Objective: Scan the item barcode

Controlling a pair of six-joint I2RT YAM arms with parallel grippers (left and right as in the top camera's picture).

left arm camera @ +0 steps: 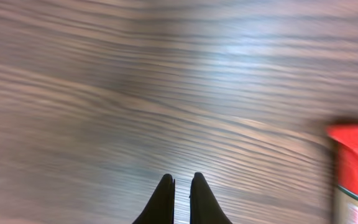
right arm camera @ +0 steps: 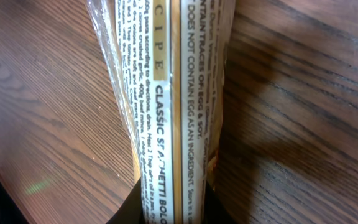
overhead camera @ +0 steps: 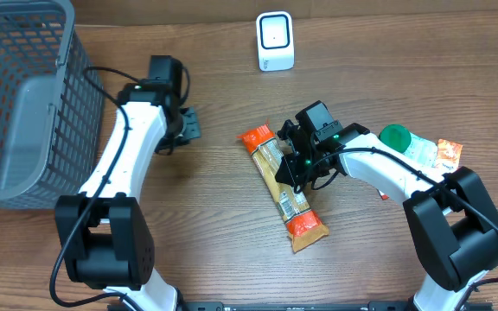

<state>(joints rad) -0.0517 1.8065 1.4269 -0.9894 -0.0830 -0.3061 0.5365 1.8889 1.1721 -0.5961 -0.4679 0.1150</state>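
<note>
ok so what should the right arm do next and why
Probably lift. The right tool looks closed around the spaghetti packet, which lies flat on the table, and the white scanner sits apart at the far edge, so raising it comes first.

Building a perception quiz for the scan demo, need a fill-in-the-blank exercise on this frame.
1. The right gripper is closed on the packet, which holds ____.
2. The left gripper, shut, holds ____.
3. The grey basket sits on the robot's ____ side, and the white scanner stands apart from it.

Missing words: spaghetti; nothing; left
</note>
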